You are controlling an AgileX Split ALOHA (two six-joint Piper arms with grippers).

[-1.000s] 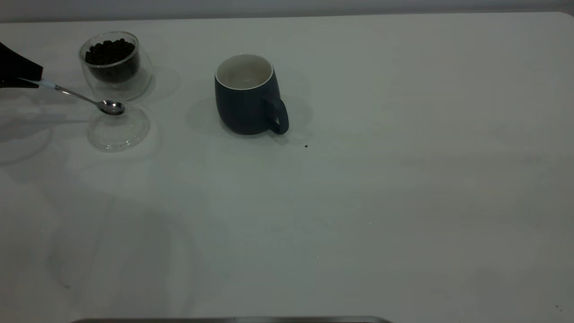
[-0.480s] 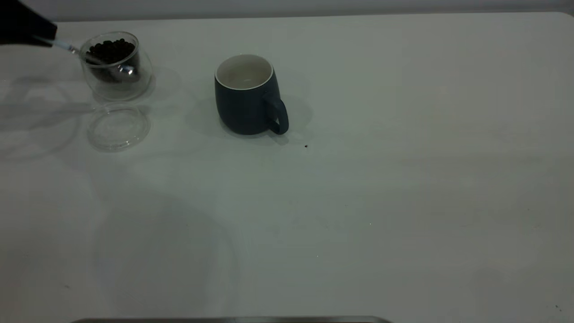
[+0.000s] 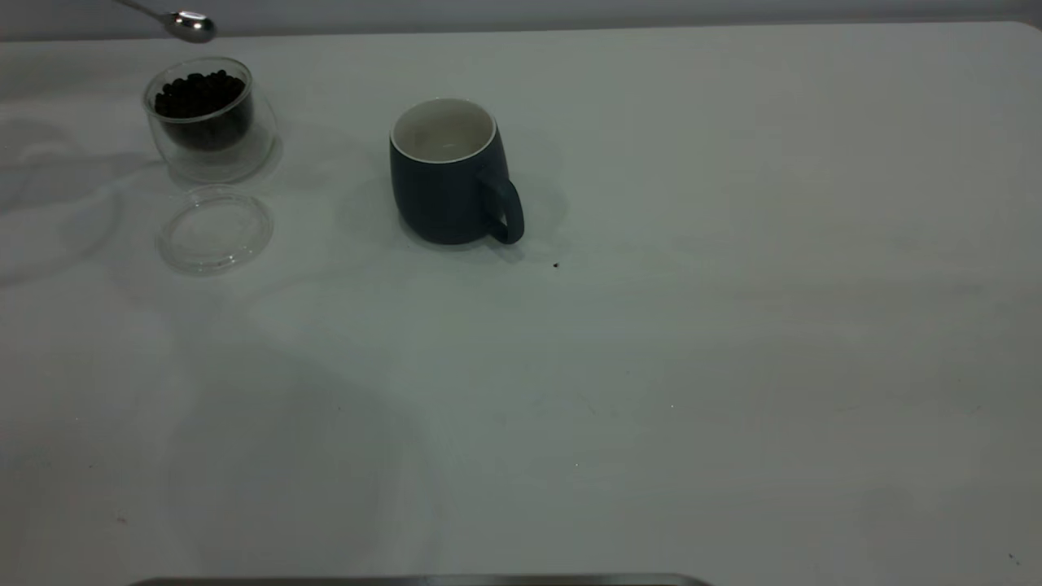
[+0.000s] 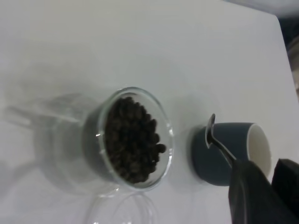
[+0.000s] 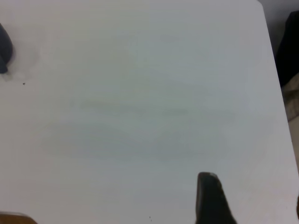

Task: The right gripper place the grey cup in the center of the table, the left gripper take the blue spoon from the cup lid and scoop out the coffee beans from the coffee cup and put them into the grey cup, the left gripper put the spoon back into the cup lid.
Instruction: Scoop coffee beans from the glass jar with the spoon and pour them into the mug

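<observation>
The blue spoon's shiny bowl (image 3: 189, 26) hangs in the air above and behind the coffee cup (image 3: 207, 118), a clear glass full of coffee beans (image 3: 199, 91). The left gripper (image 4: 261, 169) is shut on the spoon's handle; it is outside the exterior view. In the left wrist view the spoon (image 4: 212, 133) shows in front of the grey cup (image 4: 229, 154). The grey cup (image 3: 452, 171) stands upright near the table's middle, handle toward the front right. The cup lid (image 3: 215, 228) lies bare in front of the glass. The right gripper (image 5: 252, 200) is open over bare table.
A tiny dark speck (image 3: 556, 264) lies on the white table (image 3: 692, 325) just right of the mug. A metal edge (image 3: 423, 579) runs along the near side. The mug's edge (image 5: 3, 46) shows far off in the right wrist view.
The spoon rose from the lid, passed over the glass of beans, and now sits higher and farther back. The left gripper left the exterior view. Cups and lid stayed put.
</observation>
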